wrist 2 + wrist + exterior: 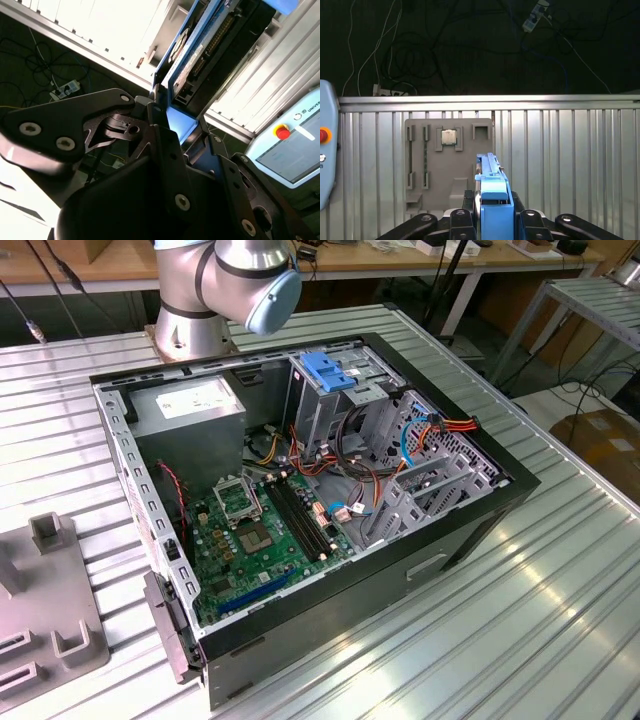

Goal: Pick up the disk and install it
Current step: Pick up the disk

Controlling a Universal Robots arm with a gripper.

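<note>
Gripper (494, 212) jaws clamped on the disk (491, 172), its blue frame edge-on between them. Grey parts holder (465, 165) lies on the ribbed metal table (570, 160).

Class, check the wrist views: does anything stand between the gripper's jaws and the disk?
Nothing visible does. In the first wrist view the gripper is shut on the disk, which sits directly between the jaws.

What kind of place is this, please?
Probably a robotics lab or workshop: a robot arm stands at a ribbed metal table beside an open computer case, its end effector holds a disk, and workbenches stand behind.
</note>
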